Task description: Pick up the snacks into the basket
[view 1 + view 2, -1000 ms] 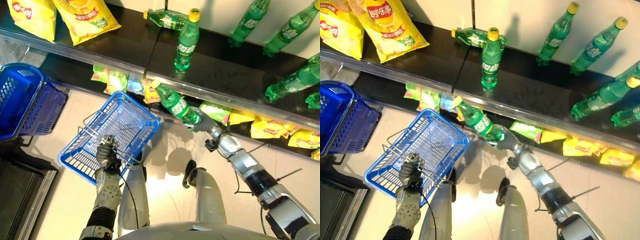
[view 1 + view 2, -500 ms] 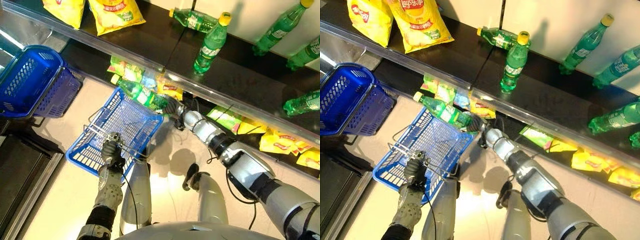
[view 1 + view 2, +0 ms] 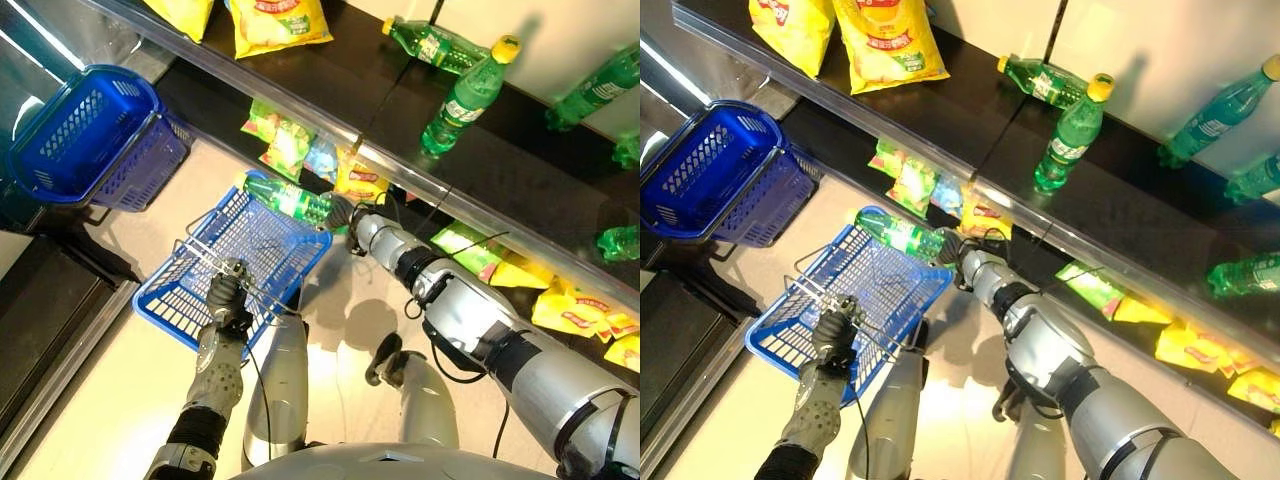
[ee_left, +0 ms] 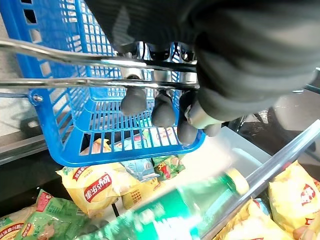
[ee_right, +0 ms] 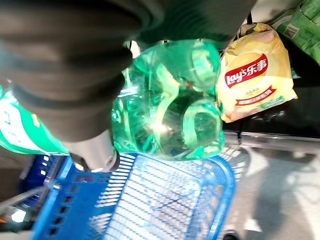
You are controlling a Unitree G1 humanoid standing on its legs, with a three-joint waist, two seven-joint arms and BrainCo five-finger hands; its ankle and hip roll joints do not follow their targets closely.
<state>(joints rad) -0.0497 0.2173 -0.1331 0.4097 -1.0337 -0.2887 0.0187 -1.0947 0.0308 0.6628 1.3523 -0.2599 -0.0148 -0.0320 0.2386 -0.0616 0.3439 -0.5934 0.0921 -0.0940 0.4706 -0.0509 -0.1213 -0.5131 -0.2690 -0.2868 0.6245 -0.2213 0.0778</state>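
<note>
— Holding item one, we list the blue basket [image 3: 235,268]: where does it sit, and what has it?

— It hangs low before the shelving, over the pale floor [image 3: 90,400]. Our left hand [image 3: 228,300] has its fingers [image 4: 162,110] curled round the wire handles [image 4: 75,60] at the near side. We see nothing lying on its mesh bottom.

— Item two, the green bottle [image 3: 290,200]?

— It lies nearly level, yellow cap pointing toward our left, base toward our right hand [image 3: 342,212]. That hand is closed round the base; in the right wrist view the bottle's bottom [image 5: 170,105] sits against the dark cover with a finger alongside. The bottle hangs above the basket's far rim, not inside it.

— Item three, the snacks?

— Small packets [image 3: 285,145], green and yellow, lie on the lower shelf just beyond the basket. More yellow packets [image 3: 580,310] lie further along to our right. One yellow bag [image 5: 255,82] shows just beside the bottle in the right wrist view.

— Item four, the upper shelf [image 3: 330,75]?

— Large yellow crisp bags [image 3: 275,20] at the left end. One green bottle stands upright [image 3: 462,98], another lies flat [image 3: 432,42] behind it, and more stand toward the right.

— Item five?

— A second blue basket [image 3: 80,140] rests on a purple one well to the left.
</note>
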